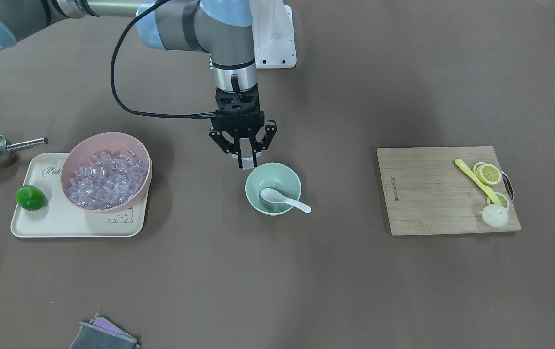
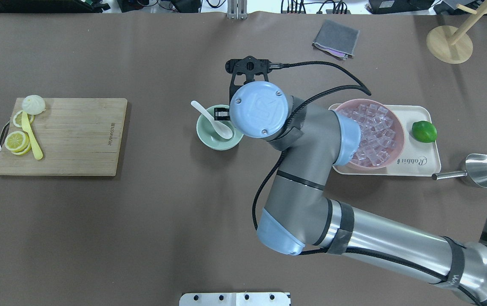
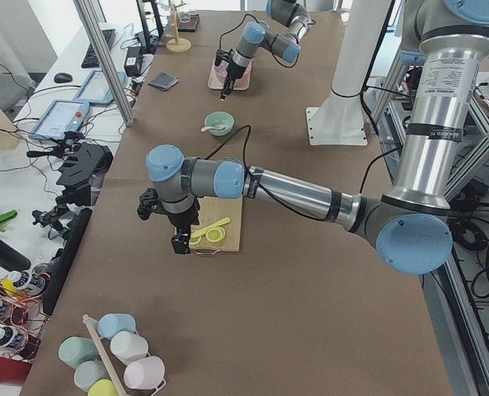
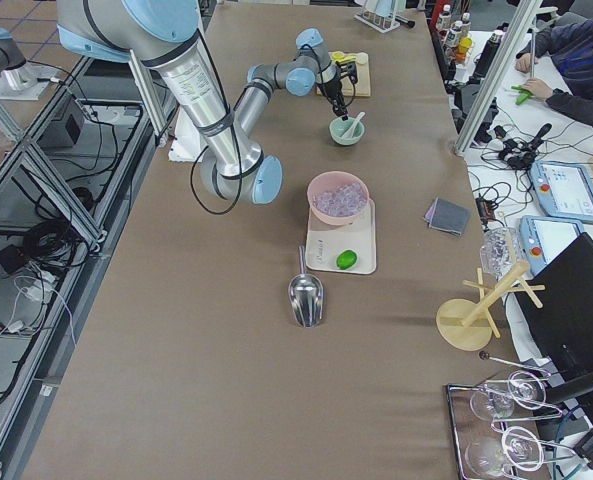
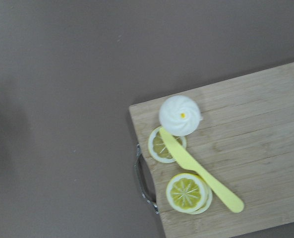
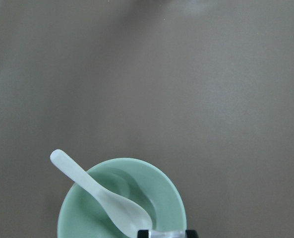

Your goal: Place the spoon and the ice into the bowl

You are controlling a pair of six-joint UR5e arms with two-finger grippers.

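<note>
Ice (image 6: pixel 167 233), clear and glinting, pinched by right end effector (image 1: pixel 247 163) above mint bowl (image 1: pixel 297 183); left end effector (image 3: pixel 181 244) empty, open or closed unreadable.

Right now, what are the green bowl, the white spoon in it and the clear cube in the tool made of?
Bowl: matte pale green, likely plastic or melamine; no sharp glints.
Spoon: glossy white, slightly translucent; ceramic or plastic, unclear.
Ice cube: clear, glinting; real ice or acrylic, cannot tell.

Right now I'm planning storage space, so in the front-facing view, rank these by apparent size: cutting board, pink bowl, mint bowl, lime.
Largest to smallest: cutting board, pink bowl, mint bowl, lime.
</note>
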